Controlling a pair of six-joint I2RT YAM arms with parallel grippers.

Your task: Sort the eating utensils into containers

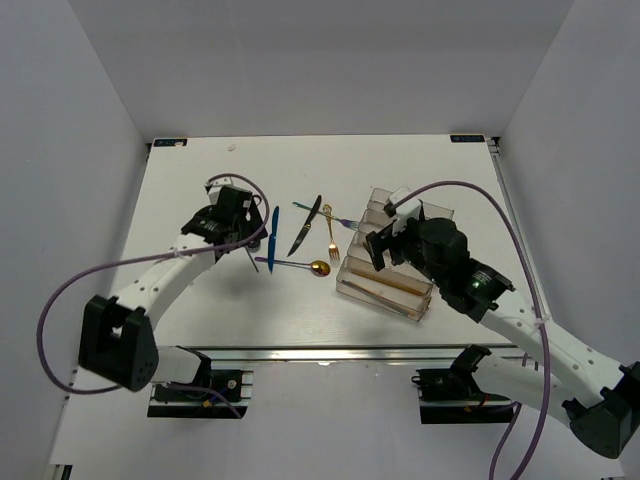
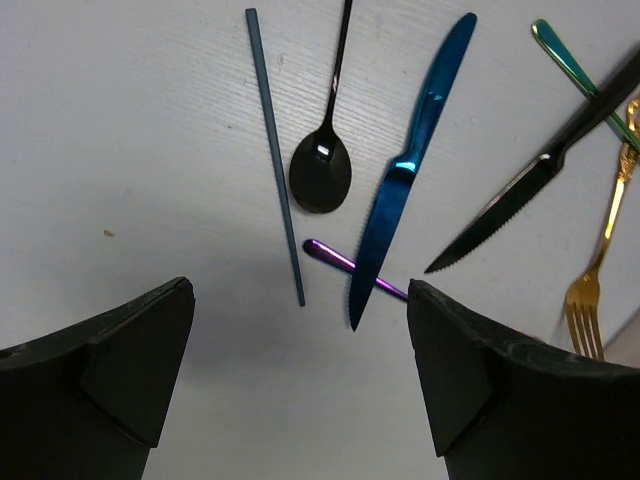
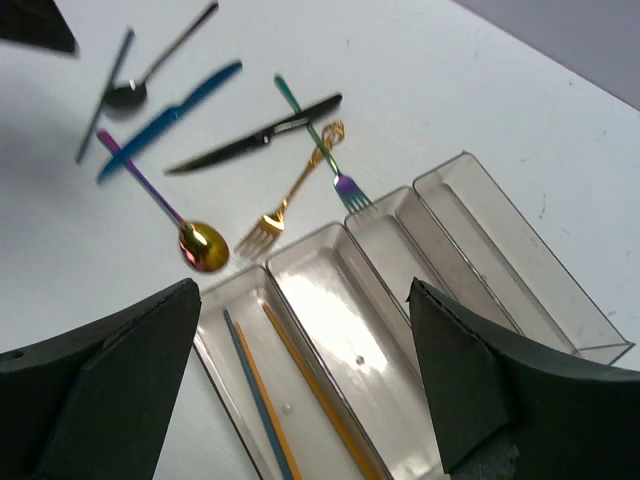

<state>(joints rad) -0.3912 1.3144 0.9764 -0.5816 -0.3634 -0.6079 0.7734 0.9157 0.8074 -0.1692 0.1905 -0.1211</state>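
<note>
The clear plastic rectangular organizer tray (image 1: 441,216) sits on the white table (image 1: 200,160), at 3 o'clock from its centre. Two wooden chopsticks (image 3: 327,398) and a dark chopstick (image 3: 252,390) lie in it at its 6 o'clock end. The other utensils lie loose at the tray's 9 o'clock. The iridescent fork and gold fork (image 1: 331,235) are nearest. The iridescent fork (image 3: 335,165) crosses the black knife (image 1: 305,228). The blue knife (image 1: 272,238) lies across the gold-bowled spoon's purple handle. The black spoon (image 2: 320,175) and the loose dark grey chopstick (image 2: 275,160) are farthest. The right gripper (image 3: 305,290) hovers over the tray, fingers spread wide, empty. The left gripper (image 2: 300,300) hangs over the farthest utensils, equally wide, gripping nothing.
</note>
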